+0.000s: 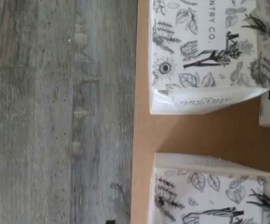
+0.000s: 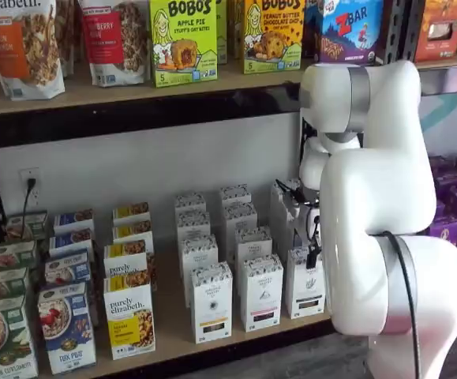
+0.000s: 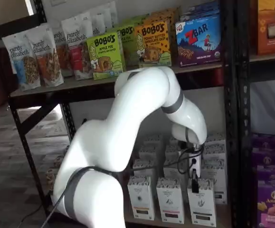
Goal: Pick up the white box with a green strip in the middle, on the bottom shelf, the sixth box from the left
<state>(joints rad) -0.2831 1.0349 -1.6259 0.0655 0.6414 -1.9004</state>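
Note:
The white box [image 2: 305, 283] stands in the front row of the bottom shelf [image 2: 173, 338], right-most of three alike white cartons; it also shows in a shelf view [image 3: 201, 203]. My gripper [image 2: 312, 254] hangs just above its top, partly hidden by the white arm; in a shelf view [image 3: 194, 182] only a dark finger shows side-on with a cable beside it. No gap between the fingers shows, and I hold no box. The wrist view shows two leaf-patterned carton tops [image 1: 209, 46] [image 1: 209, 191] on the wooden board [image 1: 144, 130]; I cannot tell which is the target.
More white cartons [image 2: 248, 245] stand in rows behind. Two alike cartons [image 2: 211, 300] [image 2: 260, 290] and a purely elizabeth box [image 2: 129, 316] stand to the left. Purple boxes [image 3: 270, 199] sit to the right past a black upright [image 3: 232, 118]. The upper board [image 2: 133, 87] is overhead. Grey floor [image 1: 55, 116] lies below.

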